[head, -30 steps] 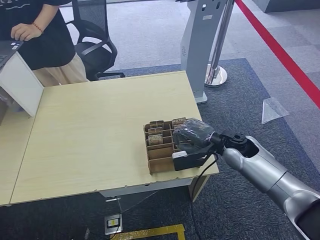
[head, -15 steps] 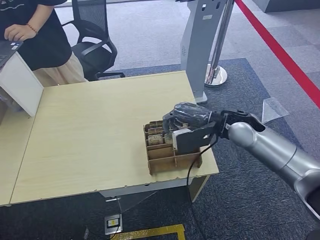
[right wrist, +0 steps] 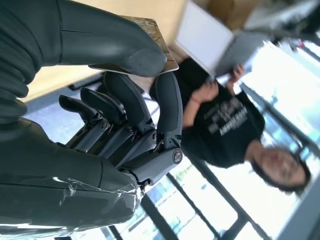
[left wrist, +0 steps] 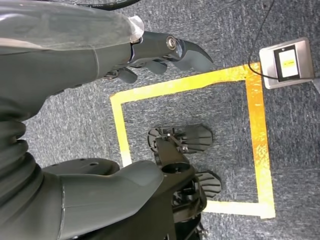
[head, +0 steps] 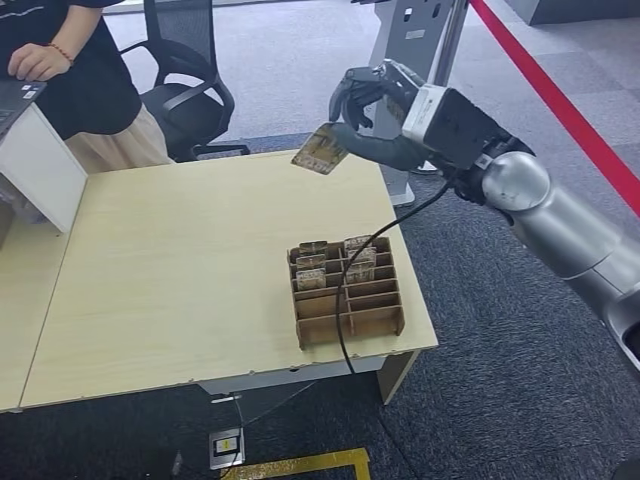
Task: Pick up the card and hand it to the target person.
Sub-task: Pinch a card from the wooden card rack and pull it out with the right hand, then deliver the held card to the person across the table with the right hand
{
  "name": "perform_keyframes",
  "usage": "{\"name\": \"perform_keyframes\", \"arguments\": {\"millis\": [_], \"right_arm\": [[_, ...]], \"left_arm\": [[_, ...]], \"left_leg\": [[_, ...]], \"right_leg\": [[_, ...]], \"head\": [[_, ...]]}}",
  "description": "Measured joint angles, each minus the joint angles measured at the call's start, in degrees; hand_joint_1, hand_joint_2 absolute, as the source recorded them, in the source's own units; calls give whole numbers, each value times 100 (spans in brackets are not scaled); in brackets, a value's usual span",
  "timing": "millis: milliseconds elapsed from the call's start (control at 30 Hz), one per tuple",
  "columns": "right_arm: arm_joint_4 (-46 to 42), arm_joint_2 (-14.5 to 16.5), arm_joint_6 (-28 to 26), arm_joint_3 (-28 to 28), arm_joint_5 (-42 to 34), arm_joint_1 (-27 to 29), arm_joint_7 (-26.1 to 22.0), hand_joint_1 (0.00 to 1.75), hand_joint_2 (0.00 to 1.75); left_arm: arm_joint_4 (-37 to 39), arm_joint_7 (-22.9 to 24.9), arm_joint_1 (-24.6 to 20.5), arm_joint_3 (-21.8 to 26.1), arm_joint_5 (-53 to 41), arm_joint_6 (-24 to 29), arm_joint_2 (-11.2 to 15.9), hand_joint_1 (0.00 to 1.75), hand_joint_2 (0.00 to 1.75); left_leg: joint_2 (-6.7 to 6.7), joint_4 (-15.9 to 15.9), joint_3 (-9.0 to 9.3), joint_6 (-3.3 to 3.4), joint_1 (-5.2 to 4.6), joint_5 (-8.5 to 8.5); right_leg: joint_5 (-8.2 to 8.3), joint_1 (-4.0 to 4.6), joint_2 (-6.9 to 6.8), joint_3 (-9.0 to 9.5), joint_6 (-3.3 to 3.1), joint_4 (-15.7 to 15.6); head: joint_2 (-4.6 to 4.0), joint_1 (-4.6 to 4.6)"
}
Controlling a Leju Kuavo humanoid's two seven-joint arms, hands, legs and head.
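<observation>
**A:** Entry one, nearest the rig?

**B:** Left hand point(left wrist: 166, 52), hanging over the carpet. I see its fingers lying loosely apart with nothing between them. I log it as idle.

**A:** Next out?

**B:** The card rack point(head: 346, 290), a slotted cardboard box standing near the desk's point(head: 189, 270) right front corner. Several cards stand upright in its far slots; the near slots look empty.

**A:** And the task item?

**B:** The card point(head: 320, 151), in the air above the far edge of the desk, well apart from the rack, tilted, its free end toward the standing person point(head: 90, 70).

**A:** Handling?

**B:** I judge it light, thin and fairly stiff, with a smooth printed face that could slide under a weak pinch. It looks likely to flex rather than break. The best hold, in my view, is on the flat faces near one short end, leaving the rest free for the receiver to take.

**A:** Position against the fingers?

**B:** Right hand point(head: 370, 105) holds it so. In the right wrist view the thumb point(right wrist: 124, 50) presses down on one face of the card point(right wrist: 162, 37) and a finger point(right wrist: 168, 107) backs the other face. The remaining fingers curl behind, clear of it. Most of the card projects beyond the pinch.

**A:** Farthest entry?

**B:** The person, standing beyond the desk's far left corner, hands at a laptop, not yet reaching.
</observation>
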Motion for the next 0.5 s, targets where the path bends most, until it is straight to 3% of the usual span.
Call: {"name": "perform_keyframes", "arguments": {"millis": [167, 300, 500], "right_arm": [[817, 517, -1024, -277, -479, 0, -369, 175, 175], [1751, 1193, -1832, -421, -805, -5, -408, 175, 175], [3078, 2245, -2490, -592, -1330, 7, -243, 175, 175]], "left_arm": [[1, 33, -53, -108, 10, 105, -34, 0, 175], [1, 49, -77, -156, 21, 168, -56, 0, 175], [2, 63, -130, -277, 3, 202, -67, 0, 175]], "left_leg": [[0, -1, -2, 0, 0, 2], [1, -1, 1, -4, 1, 5], [1, -2, -2, -11, 3, 11]], "right_leg": [[1, 0, 0, 0, 0, 3], [1, 1, 1, -2, 0, 10], [0, 3, 2, -15, -1, 22]], "head": [[0, 0], [0, 0], [0, -1]]}}
